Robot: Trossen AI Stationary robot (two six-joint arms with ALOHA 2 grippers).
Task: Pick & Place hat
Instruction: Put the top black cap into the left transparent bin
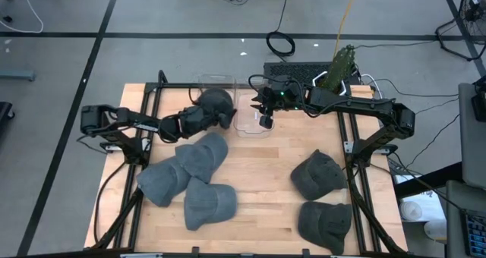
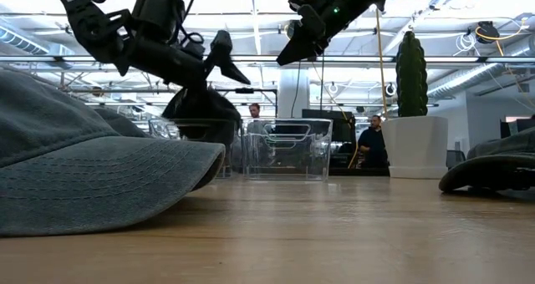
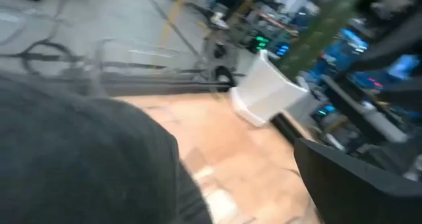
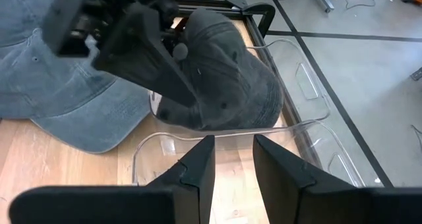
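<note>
A dark grey hat [image 4: 227, 79] sits in the left clear bin [image 4: 310, 92] at the table's far edge, its crown above the rim; it also shows in the high view [image 1: 218, 103] and the low view [image 2: 199, 109]. My left gripper [image 1: 199, 117] stands at the hat's left side, just above it, with its fingers wide apart. One finger [image 3: 359, 174] shows clear of the hat [image 3: 79, 158]; the hat hides the other. My right gripper [image 4: 233, 151] hovers empty over the right clear bin [image 1: 250, 121], its fingers a narrow gap apart. My left gripper is open beside the hat's crown [image 4: 198, 85]. One finger [image 4: 158, 59] lies over the crown, slanting down from the table's left. The hat hides the other finger, so I cannot tell whether the gripper touches the hat.
Three blue-grey hats [image 1: 199, 158] lie in a heap on the left of the table. Two dark hats [image 1: 319, 173] lie on the right. A cactus in a white pot [image 1: 339, 67] stands at the far right. People stand in the room behind [image 2: 368, 142].
</note>
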